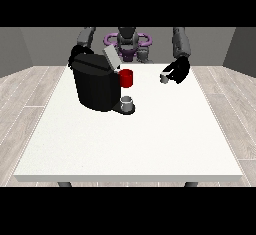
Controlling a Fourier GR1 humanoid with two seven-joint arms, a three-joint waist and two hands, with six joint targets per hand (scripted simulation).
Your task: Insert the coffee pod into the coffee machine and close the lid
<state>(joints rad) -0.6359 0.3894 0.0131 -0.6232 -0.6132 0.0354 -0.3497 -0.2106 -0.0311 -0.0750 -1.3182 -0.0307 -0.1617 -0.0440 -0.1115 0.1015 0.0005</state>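
Observation:
A black coffee machine (96, 86) stands on the white table (135, 139) at the left, its grey lid (111, 57) tilted up and open. A small grey cup (128, 102) sits on its drip base at the front. A small grey coffee pod (164, 78) is at the right, held off the table by the hand at the view's right (178, 70), whose fingers curl round it. The hand at the view's left (76, 52) hovers behind the machine's top rear corner, mostly hidden by the machine.
A red pod holder is fixed to the right side of the machine, below the open lid. The table's front edge lies near the bottom of the view. Wooden floor surrounds the table.

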